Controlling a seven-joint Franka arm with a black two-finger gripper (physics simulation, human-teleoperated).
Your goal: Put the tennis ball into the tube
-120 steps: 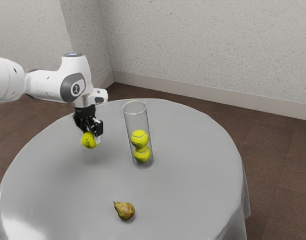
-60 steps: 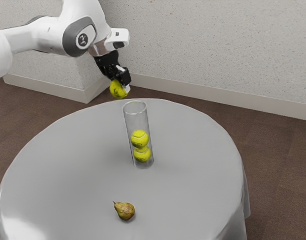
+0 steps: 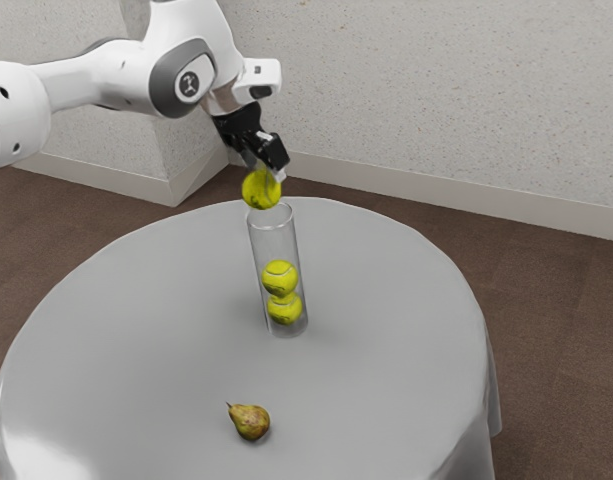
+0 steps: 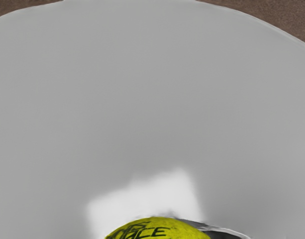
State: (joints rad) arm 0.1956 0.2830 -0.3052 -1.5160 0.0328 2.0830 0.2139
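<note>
From where I'm standing, the exterior view has the white arm (image 3: 191,72) reaching in from the exterior view's left, its black gripper (image 3: 265,172) angled downward over the far part of the round table (image 3: 146,330). The gripper has a yellow tennis ball (image 3: 261,190) pinched between its two fingers, most of the ball hanging out below their tips. Just under the gripper and the ball stands the clear tube (image 3: 275,245), open end up. The ball overlaps the tube's mouth as I see it, though from this angle I can't fairly say whether it's squarely over the opening or a bit behind it. Lower down beneath the gripper, inside the tube, sit two more balls, the upper ball (image 3: 280,278) resting on the lower ball (image 3: 284,309). A brownish-green pear (image 3: 250,421) lies on its side on the grey tabletop, well apart from the gripper and on the near side of the tube.

In the wrist view, the held ball is right at the gripper, with dark lettering across its yellow felt. Close beside it curves a thin pale edge (image 4: 232,231) with something dark inside. Beyond the ball, the smooth grey cloth spreads out below the gripper, with a bright patch of light (image 4: 147,196) on it near the ball.
</note>
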